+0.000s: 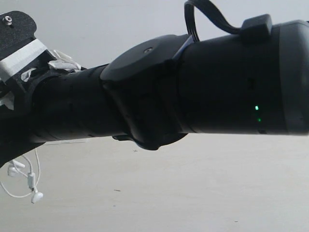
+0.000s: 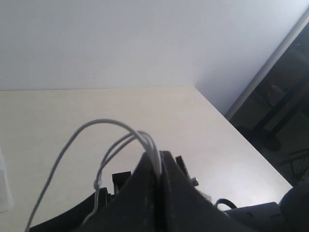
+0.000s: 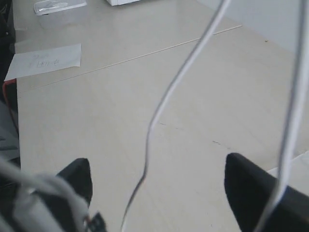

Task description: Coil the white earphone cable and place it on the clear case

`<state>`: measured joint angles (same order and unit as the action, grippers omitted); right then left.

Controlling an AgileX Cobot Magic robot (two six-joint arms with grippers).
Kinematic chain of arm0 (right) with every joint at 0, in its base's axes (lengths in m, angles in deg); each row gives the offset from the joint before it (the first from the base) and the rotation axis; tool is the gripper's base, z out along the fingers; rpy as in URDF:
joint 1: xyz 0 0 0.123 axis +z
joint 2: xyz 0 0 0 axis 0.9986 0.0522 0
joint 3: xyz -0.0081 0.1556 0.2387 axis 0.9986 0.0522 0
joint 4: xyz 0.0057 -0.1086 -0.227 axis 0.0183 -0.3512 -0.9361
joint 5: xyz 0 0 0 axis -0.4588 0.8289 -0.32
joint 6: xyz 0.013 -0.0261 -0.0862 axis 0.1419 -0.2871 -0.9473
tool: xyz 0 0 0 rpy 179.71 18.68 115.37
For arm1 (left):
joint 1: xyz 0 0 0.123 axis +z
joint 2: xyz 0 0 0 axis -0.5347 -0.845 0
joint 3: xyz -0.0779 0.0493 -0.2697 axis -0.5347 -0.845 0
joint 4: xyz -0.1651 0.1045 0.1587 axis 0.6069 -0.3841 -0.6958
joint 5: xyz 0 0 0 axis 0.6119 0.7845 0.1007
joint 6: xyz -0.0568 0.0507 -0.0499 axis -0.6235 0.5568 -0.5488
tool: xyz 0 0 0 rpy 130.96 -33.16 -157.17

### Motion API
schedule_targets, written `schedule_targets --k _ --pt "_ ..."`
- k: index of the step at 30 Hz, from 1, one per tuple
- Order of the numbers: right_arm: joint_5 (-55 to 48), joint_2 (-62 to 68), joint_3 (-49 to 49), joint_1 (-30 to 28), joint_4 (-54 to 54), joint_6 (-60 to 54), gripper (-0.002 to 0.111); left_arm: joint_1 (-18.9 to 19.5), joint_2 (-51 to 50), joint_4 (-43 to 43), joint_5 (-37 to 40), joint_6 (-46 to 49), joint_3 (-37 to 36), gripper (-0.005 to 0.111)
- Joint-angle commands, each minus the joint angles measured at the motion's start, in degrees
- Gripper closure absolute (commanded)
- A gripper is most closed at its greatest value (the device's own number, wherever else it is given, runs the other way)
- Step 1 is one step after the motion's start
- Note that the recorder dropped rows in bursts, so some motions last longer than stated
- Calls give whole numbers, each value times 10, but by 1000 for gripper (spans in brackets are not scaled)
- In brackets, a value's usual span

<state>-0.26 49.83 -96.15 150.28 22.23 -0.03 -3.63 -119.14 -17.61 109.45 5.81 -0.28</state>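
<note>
Black arm (image 1: pixel 217 92) fills most of the exterior view, stretched across above the table (image 1: pixel 193 193). The table is pale and smooth.

Flat on the table in the right wrist view is a white paper slip (image 3: pixel 46 60). The clear case (image 3: pixel 58 6) also lies flat on the table, partly cut off by the frame edge and well apart from the gripper fingers.

Earphone cable (image 3: pixel 187 63) is up off the table for most of what shows. The left gripper (image 2: pixel 160 155) is pinched tight on it. Several strands are bunched between the two black fingers, and loops arch out of the tip above the table.

The right gripper (image 3: pixel 157 176) has its jaws spread wide and holds nothing. One strand runs down through the gap over the table, clear of both fingers as far as shows. A second strand passes just beside one finger (image 3: pixel 251 193); it is blurred, so I cannot tell if they touch.

Earbuds (image 1: pixel 36 196) and the small remote bar (image 1: pixel 31 180) hang low under the arm's end, over the table. I cannot tell if they rest on the table. A green light (image 1: pixel 257 108) shows on the arm.
</note>
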Motion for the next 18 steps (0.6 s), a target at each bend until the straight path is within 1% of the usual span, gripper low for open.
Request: schedule_targets --k 1,4,8,13,18 --pt "-11 -1 -5 0 -7 -8 32 1 2 0 -5 18 4 107" --pt "-23 -1 -5 0 -7 -6 32 1 9 4 3 54 4 107" --pt "-50 -9 -5 0 -7 -3 32 1 24 27 40 113 4 107" --pt "-91 -16 -5 0 -10 24 32 1 45 33 63 144 5 107" --pt "-121 -16 -5 0 -13 47 32 1 53 36 102 182 26 107"
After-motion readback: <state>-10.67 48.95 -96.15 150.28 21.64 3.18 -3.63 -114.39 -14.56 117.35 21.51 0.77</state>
